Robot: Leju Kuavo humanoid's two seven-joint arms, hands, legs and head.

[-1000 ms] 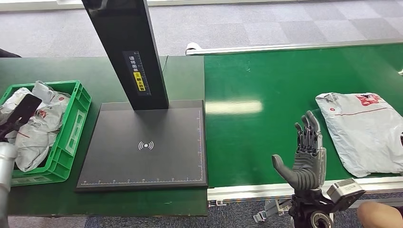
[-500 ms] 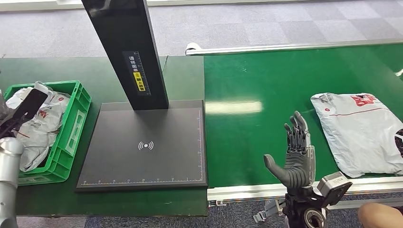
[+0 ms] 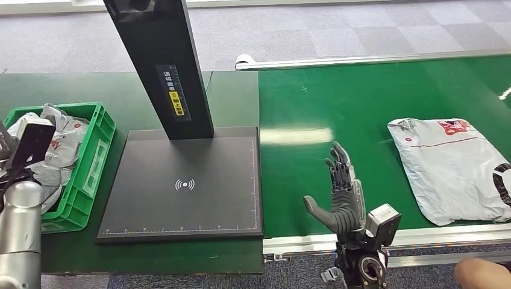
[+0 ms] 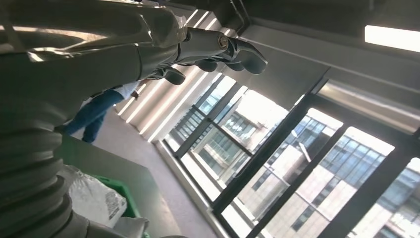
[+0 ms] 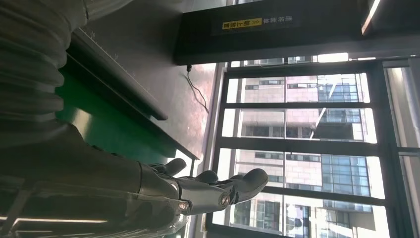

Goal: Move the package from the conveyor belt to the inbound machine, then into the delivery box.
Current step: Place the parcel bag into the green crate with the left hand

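Right hand (image 3: 342,195) stands upright over the near edge of the green belt (image 3: 361,102), fingers straight and apart, thumb out to the side, nothing in it; the package (image 3: 455,165) lies well apart from it, further along the belt on the robot's right. Left hand (image 4: 208,47) is hard to read: in the head view only its silver forearm and a dark flat part show at the frame's edge above the crate (image 3: 90,174), and in the left wrist view the fingers look nearly straight, seen against a ceiling and windows, so whether it holds anything cannot be told. The package's far right end is cut off by the frame, so its full outline is not seen. It is a flat grey-white plastic mailer, wrinkled, lying on the belt, with red printing near its far edge, a thin red line across it, a small red mark at one corner and a dark patch at the cut-off side; the print is too small to read. The scanner (image 3: 187,180), a dark flat plate with a wireless symbol and a black post bearing a yellow label, sits on the dark table between belt and crate, with nothing on the plate. The green crate holds several similar crumpled mailers, partly hidden by the left arm. A person's knee (image 3: 482,272) shows at the bottom right corner.
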